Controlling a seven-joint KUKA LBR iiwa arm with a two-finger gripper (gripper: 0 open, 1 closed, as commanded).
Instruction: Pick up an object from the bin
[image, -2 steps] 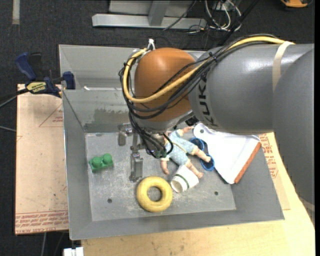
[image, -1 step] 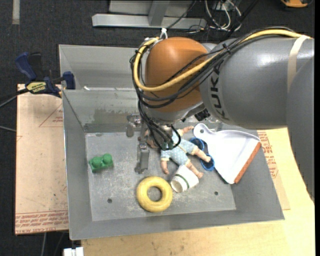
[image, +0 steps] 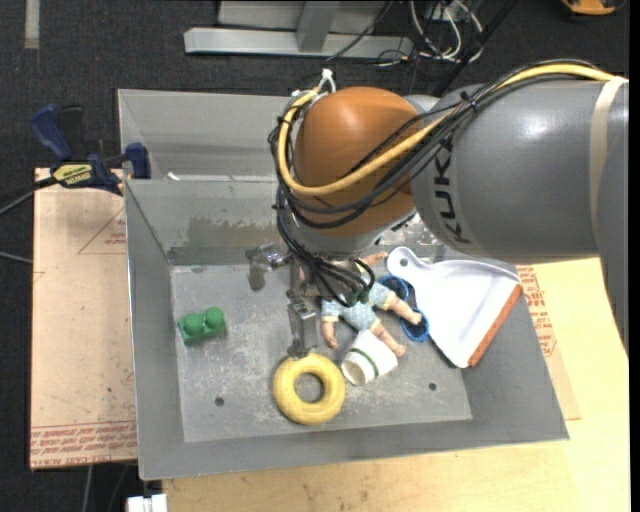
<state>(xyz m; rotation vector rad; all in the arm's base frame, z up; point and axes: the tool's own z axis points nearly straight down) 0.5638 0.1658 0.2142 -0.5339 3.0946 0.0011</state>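
Pincer (image: 278, 312) hung released over the middle of the bin (image: 150, 300), with nothing between its fingers
One fingertip stood just above the yellow ring (image: 308, 390), which lay on the floor near the bin's lower wall; a small doll (image: 365, 310) and a white cup (image: 368, 360) lay beside it to the right, a white dustpan (image: 462, 305) beyond them, a green block (image: 202, 325) well apart on the left

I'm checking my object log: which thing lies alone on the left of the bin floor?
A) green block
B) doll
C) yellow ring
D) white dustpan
A: the green block sits apart at the left; the yellow ring, doll and white dustpan cluster at centre and right.
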